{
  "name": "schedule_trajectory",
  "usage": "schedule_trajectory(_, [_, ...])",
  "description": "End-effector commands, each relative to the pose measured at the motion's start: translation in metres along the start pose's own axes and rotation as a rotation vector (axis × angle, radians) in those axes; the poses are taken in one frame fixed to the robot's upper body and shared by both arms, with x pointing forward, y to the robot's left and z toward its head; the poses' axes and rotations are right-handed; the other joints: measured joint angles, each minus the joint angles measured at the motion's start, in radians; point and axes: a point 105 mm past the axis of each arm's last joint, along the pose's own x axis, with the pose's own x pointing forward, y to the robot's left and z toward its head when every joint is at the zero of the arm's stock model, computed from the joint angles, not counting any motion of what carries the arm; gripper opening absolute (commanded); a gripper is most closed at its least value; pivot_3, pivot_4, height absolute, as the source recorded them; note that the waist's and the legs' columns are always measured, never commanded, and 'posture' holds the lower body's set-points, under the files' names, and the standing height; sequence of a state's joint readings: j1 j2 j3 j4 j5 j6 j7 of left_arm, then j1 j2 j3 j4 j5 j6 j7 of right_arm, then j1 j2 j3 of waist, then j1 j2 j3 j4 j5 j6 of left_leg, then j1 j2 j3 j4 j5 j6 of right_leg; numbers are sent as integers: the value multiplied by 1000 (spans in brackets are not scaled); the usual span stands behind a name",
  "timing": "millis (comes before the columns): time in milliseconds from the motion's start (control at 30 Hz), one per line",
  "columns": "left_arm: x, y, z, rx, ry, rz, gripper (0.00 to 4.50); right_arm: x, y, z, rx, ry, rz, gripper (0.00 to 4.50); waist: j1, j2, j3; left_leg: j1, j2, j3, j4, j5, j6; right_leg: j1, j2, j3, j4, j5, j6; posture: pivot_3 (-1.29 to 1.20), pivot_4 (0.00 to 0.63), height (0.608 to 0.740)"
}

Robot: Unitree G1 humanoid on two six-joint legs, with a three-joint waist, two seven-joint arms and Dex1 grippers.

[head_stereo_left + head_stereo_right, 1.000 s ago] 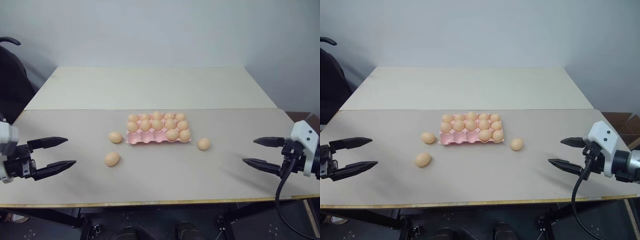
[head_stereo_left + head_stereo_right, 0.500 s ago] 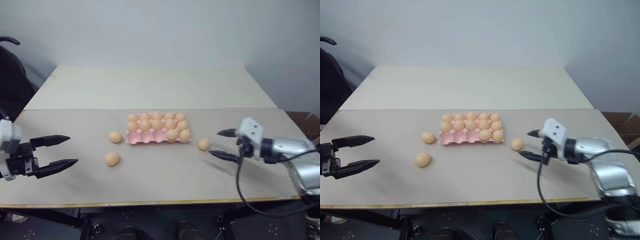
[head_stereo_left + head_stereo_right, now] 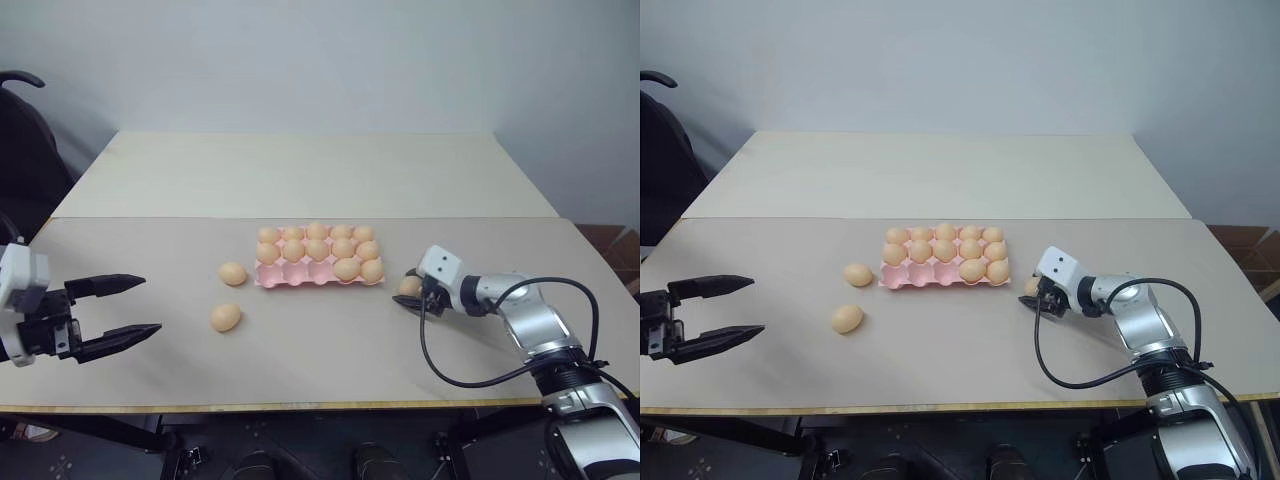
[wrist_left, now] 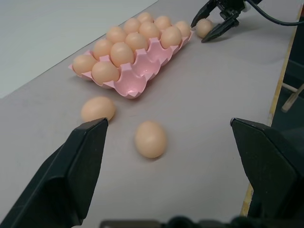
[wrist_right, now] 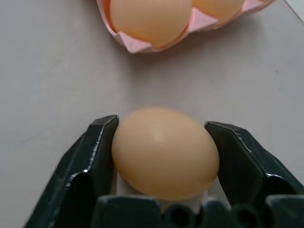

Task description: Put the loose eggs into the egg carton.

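Observation:
The pink egg carton (image 3: pixel 300 279) lies mid-table with several eggs in its cups; the front-row cups toward the left are bare. Just off its front right corner, my right gripper (image 3: pixel 408 290) is closing on a loose egg (image 5: pixel 165 152), one black finger (image 5: pixel 95 147) at each side, low over the table. Two more loose eggs (image 3: pixel 232 273) (image 3: pixel 225 317) lie left of the carton. My left gripper (image 3: pixel 150 305) hovers open at the far left, well away from them, nothing between its fingers.
The table's front edge (image 3: pixel 300 406) runs below both grippers. A black cable (image 3: pixel 440 370) loops from the right wrist over the table. A dark chair (image 3: pixel 25 150) stands at the far left. A seam (image 3: pixel 150 218) crosses the table behind the carton.
My right arm swept in from the right edge to the egg beside the carton, and its fingers are closing onto that egg. The left gripper stayed where it was, open.

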State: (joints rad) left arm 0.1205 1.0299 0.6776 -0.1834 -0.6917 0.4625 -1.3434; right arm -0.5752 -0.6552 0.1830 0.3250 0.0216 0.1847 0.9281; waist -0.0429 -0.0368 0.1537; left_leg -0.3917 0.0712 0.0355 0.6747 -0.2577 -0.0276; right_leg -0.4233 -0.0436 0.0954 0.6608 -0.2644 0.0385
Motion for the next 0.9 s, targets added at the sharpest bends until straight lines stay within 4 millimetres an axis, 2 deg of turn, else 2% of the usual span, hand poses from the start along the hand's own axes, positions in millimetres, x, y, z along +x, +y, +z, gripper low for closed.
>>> schedule_trajectory(33, [-3, 0, 9, 34, -17, 12, 4500, -7, -8, 9, -15, -37, -23, 2624, 0, 0, 0, 0, 0, 0, 0, 0, 0, 0, 0, 0, 0, 0, 0, 0, 150, 740])
schedule_trajectory(133, [-2, 0, 9, 34, -18, 10, 4500, -11, -8, 22, -18, -86, -30, 2624, -1, 0, 0, 0, 0, 0, 0, 0, 0, 0, 0, 0, 1, 0, 0, 0, 150, 740])
schedule_trajectory(300, [-2, 1, 10, 38, -20, 8, 4500, -17, 4, 69, -103, -221, 2, 2624, -3, 0, 0, 0, 0, 0, 0, 0, 0, 0, 0, 0, 1, 0, 0, 0, 150, 740])
schedule_trajectory(400, [-2, 1, 11, 41, -21, 6, 4500, -12, 16, 104, -152, -314, 40, 2624, -5, 0, 0, 1, 0, 0, 0, 0, 0, 0, 0, 0, 2, 0, 0, 0, 150, 740])
schedule_trajectory(500, [-2, 1, 11, 43, -22, 5, 4500, 3, 23, 123, -154, -352, 59, 2624, -4, 1, 0, 1, 0, 0, 0, 0, 0, 0, 0, 0, 2, 0, 0, 0, 150, 740])
schedule_trajectory(667, [-1, 1, 11, 46, -24, 4, 4500, 38, 33, 141, -156, -362, 74, 2624, -3, 1, 0, 0, 0, 0, 0, 0, 0, -1, 0, 0, 2, 0, 0, 0, 150, 740])
schedule_trajectory(800, [-2, 0, 11, 45, -22, 11, 4500, 60, 41, 145, -161, -349, 81, 2624, -1, 1, 1, 0, 0, 0, 0, 0, 0, -1, 0, 0, 2, 0, 0, 0, 150, 740])
schedule_trajectory(900, [-3, -1, 11, 45, -21, 16, 4500, 73, 39, 147, -152, -335, 51, 2624, -4, 1, 1, 0, 0, 0, 0, 0, 0, -1, 0, 0, 2, 0, 0, 0, 150, 740])
